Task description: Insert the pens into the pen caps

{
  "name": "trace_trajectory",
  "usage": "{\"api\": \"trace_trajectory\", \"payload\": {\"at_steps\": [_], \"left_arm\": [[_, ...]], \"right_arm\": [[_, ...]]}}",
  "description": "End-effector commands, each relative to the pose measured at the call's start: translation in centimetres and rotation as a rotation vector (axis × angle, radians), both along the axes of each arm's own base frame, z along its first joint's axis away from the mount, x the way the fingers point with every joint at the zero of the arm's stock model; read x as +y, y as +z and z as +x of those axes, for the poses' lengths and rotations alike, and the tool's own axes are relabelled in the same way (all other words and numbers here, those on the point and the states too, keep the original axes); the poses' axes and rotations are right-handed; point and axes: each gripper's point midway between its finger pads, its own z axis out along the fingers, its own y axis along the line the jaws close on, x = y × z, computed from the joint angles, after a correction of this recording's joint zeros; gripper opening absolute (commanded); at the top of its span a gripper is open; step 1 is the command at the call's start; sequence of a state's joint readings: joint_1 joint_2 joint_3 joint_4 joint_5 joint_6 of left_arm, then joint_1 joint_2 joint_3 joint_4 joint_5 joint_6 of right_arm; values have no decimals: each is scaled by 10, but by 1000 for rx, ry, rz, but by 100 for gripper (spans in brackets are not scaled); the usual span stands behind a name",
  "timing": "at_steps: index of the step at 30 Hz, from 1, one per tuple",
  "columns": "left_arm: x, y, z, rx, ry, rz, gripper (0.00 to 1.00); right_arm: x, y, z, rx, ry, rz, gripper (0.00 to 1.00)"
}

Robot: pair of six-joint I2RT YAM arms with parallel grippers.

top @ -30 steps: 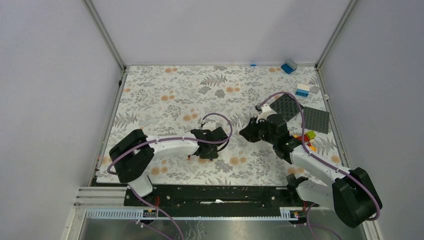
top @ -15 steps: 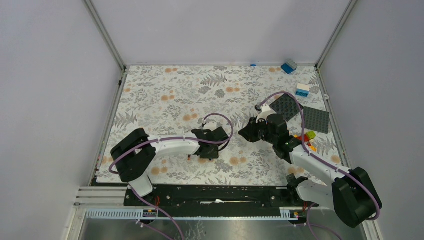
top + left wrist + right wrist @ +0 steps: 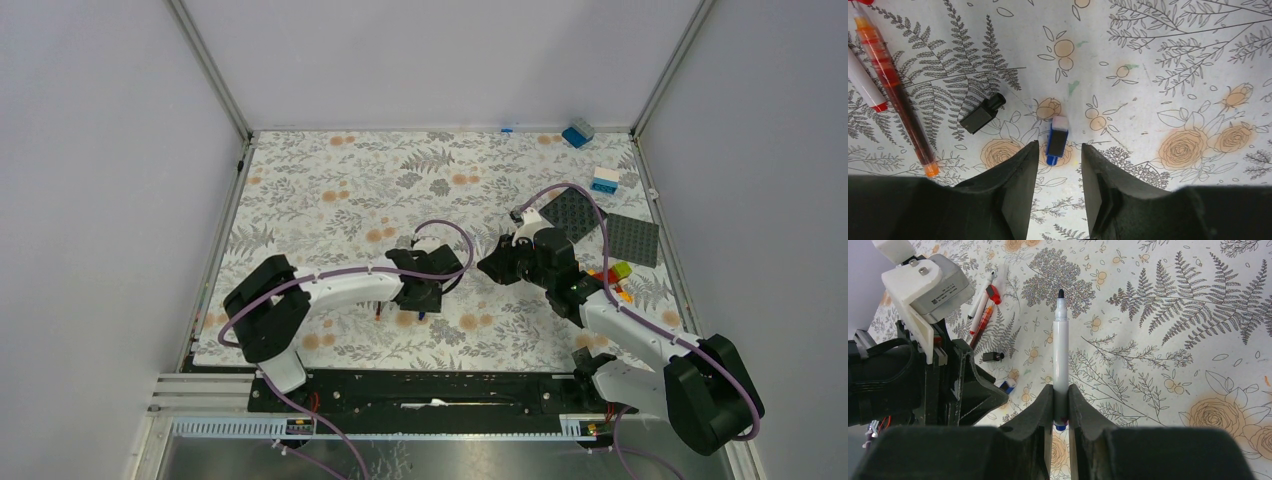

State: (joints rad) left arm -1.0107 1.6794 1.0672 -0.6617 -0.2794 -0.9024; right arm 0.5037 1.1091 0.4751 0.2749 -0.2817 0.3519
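1. The blue cap (image 3: 1057, 140) lies flat on the flowered table (image 3: 1173, 60), its pale end pointing away from the left gripper (image 3: 1058, 150).
2. The left gripper's jaws stand apart, one finger on each side of the cap's near end. Neither finger visibly touches it, and they hold nothing.
3. A black cap (image 3: 982, 114) lies just left of the blue one, apart from it. Farther left, an orange-red pen (image 3: 895, 90) and a red-ended pen (image 3: 863, 80) lie side by side.
4. The right gripper (image 3: 1060, 392) is closed on a white pen (image 3: 1060, 350), clamped near its blue rear end. The black tip points forward over the table.
5. From above, the two grippers are near each other at mid-table. Toy bricks (image 3: 612, 272) and grey plates (image 3: 632, 240) lie to the right.
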Motion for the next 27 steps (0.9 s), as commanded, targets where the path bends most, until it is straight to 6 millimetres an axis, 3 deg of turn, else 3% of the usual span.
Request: {"api": "trace_trajectory", "payload": {"at_steps": [1, 17, 27], "left_arm": [[-3, 5, 4, 18, -29, 3, 43], [-7, -6, 9, 73, -93, 24, 42], [-6, -14, 9, 92, -95, 35, 30]], "right_arm": [[7, 22, 7, -66, 19, 39, 0], [9, 22, 7, -62, 29, 42, 0], [12, 20, 6, -52, 45, 46, 0]]}}
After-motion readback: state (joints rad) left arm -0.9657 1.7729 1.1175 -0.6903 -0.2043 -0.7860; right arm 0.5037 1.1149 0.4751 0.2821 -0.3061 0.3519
